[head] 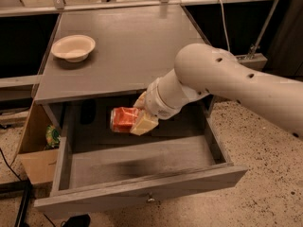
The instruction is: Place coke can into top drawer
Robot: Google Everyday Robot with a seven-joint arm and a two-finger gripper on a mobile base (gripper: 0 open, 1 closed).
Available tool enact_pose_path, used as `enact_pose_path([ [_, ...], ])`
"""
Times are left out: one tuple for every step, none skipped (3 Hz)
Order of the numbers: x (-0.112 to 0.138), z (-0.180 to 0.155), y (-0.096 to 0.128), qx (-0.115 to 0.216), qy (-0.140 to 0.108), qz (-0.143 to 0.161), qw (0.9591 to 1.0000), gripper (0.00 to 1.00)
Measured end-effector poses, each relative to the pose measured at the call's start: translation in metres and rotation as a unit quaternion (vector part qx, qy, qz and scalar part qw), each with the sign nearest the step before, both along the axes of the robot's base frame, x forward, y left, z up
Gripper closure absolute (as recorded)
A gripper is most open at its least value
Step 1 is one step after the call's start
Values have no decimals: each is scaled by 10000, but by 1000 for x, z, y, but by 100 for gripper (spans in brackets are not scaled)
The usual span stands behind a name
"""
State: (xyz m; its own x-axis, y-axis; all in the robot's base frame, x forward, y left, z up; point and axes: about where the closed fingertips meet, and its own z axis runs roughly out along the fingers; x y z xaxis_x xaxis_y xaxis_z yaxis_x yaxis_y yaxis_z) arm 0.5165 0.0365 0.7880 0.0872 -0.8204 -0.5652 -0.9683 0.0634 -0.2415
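The coke can [124, 119] is red-orange and lies on its side in my gripper [138, 116], which is shut on it. The cream fingers [144, 123] clamp the can's right end. The can hangs over the open top drawer [142, 162], above its back half and a little left of centre, not touching the floor of the drawer. The drawer is pulled far out, grey, with a small metal knob [150, 199] on its pale front edge. My white arm [227, 84] reaches in from the right.
A cream round bowl [73, 47] sits on the grey tabletop [128, 46] at the back left. A cardboard box [35, 145] with a green item stands left of the cabinet. Speckled floor lies to the right.
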Motion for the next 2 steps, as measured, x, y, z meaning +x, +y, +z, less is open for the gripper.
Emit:
enact_pose_path([
  [7, -33, -5, -162, -42, 135, 9998, 100],
  [13, -68, -12, -384, 30, 115, 9992, 100],
])
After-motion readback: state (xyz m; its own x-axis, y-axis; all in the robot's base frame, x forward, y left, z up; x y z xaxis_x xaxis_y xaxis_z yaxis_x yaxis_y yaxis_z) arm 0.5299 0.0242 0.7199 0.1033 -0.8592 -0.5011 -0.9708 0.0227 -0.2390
